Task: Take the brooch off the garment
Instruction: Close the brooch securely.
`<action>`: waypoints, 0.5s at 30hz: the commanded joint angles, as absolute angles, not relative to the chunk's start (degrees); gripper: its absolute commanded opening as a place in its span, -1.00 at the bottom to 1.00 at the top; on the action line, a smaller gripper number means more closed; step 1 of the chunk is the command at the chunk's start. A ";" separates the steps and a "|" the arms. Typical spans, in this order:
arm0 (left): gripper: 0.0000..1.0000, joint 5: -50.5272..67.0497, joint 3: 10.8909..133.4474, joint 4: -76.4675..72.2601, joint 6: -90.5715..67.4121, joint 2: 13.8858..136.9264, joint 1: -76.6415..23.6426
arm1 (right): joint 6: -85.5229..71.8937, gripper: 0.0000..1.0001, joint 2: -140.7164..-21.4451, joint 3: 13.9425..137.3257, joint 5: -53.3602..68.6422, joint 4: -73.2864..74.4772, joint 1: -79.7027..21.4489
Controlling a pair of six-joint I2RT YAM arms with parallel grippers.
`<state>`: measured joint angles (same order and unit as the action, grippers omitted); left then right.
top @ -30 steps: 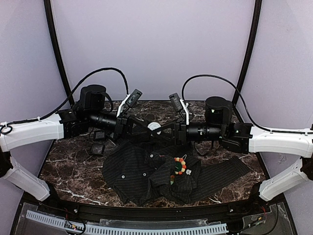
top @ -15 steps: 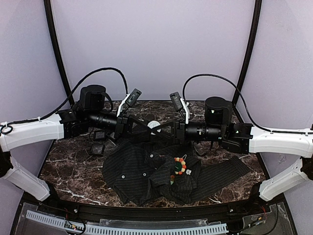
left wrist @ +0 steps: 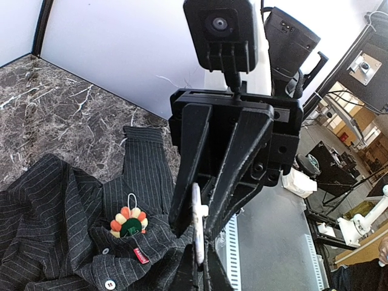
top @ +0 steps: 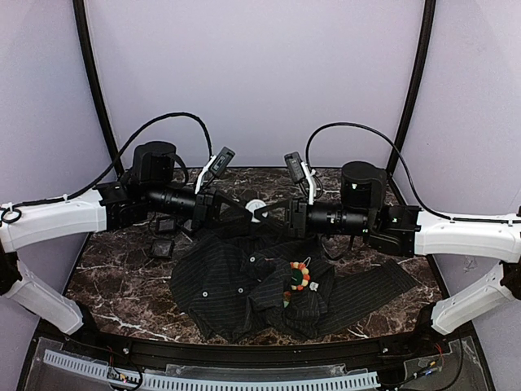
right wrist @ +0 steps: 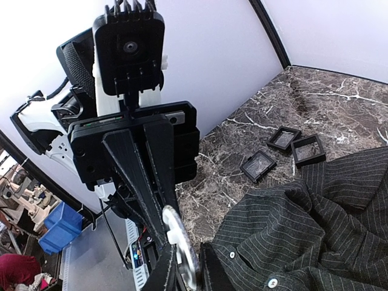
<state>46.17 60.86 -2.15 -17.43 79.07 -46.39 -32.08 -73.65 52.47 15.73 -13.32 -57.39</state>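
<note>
The brooch (top: 298,275), a small bead flower with a green centre, sits pinned on the dark pinstriped garment (top: 220,285) lying crumpled on the marble table. It also shows in the left wrist view (left wrist: 128,222). My left gripper (top: 247,213) and right gripper (top: 266,213) meet tip to tip above the garment's far edge, well above and behind the brooch. Between them is a small white disc (top: 256,208). In the left wrist view my left gripper (left wrist: 202,267) is closed on the disc's (left wrist: 197,221) edge. In the right wrist view my right gripper (right wrist: 185,270) grips the disc (right wrist: 180,248) too.
Several small square black boxes (right wrist: 259,165) lie on the marble left of the garment (right wrist: 315,224); they also show in the top view (top: 163,246). White walls and black frame poles enclose the table (top: 106,277).
The right gripper has edged slightly right and up, away from the left gripper, and the white disc has shifted a little with them. The garment and brooch have not moved.
</note>
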 commanded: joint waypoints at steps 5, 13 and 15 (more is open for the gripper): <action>-0.98 50.37 60.05 -3.25 -17.20 77.94 -47.02 | -34.87 -0.74 -73.70 50.67 8.98 -13.27 -55.53; -0.98 50.62 59.97 -3.34 -17.18 77.92 -47.02 | -36.43 -0.76 -74.85 51.40 9.16 -11.67 -54.56; -0.98 50.67 59.97 -3.34 -17.17 77.93 -46.97 | -37.09 -0.77 -75.13 51.50 9.21 -11.35 -54.19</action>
